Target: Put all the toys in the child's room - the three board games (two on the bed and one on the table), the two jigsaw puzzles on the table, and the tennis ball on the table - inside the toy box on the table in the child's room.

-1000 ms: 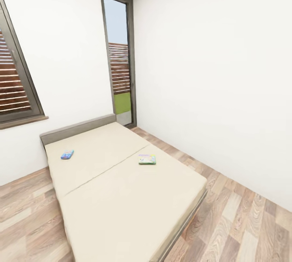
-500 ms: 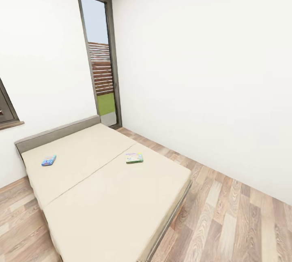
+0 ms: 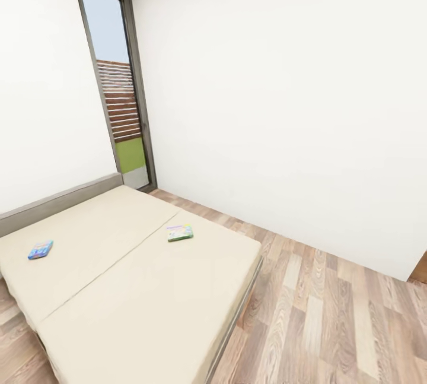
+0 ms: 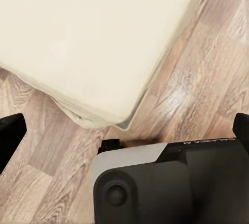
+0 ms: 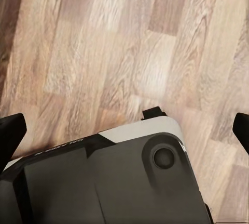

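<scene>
Beige bed [image 3: 118,289], two board games [image 3: 179,232] (well apart), wood floor [image 3: 332,313]

Cream fabric bed mattress [image 3: 136,289] with grey frame. Blue flat board game box [image 3: 40,249]; green-and-white flat board game box [image 3: 179,232]. Brown wood-grain plank floor [image 3: 332,319]. White walls [image 3: 284,105].
</scene>
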Controlling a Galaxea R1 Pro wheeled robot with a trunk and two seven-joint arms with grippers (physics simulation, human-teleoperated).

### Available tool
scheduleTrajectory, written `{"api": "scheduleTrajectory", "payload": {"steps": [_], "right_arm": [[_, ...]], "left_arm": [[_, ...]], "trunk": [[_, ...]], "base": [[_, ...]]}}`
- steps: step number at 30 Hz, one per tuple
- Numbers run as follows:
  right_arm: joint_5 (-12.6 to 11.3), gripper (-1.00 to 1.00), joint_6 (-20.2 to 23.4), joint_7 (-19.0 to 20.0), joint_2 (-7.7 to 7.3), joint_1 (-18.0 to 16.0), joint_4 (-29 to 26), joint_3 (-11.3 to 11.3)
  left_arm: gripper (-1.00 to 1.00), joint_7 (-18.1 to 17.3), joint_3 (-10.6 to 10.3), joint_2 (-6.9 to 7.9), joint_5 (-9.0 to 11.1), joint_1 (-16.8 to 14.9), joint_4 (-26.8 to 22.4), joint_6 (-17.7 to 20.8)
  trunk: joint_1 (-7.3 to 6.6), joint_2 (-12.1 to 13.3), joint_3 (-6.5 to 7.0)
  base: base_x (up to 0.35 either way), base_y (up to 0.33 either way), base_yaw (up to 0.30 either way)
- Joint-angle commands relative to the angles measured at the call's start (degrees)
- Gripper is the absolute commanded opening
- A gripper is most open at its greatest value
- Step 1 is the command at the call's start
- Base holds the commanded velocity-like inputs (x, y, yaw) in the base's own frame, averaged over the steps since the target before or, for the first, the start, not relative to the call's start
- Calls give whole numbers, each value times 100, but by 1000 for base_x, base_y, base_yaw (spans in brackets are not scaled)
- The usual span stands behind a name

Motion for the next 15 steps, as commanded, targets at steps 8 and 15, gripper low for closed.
{"api": "scheduleTrajectory", "payload": {"steps": [8,15], "right_arm": [[-6,100,-24,5,5,-7,4,-45],[-6,100,-24,3,5,-5,4,-45]], "left_arm": [[100,6,-37,0,-1,-1,5,-21],[100,6,-37,-5,-1,-3,5,-21]], "trunk": [[3,-8,-8],[3,-8,-8]], "base": [[-1,220,-278],[-86,121,-278]]}}
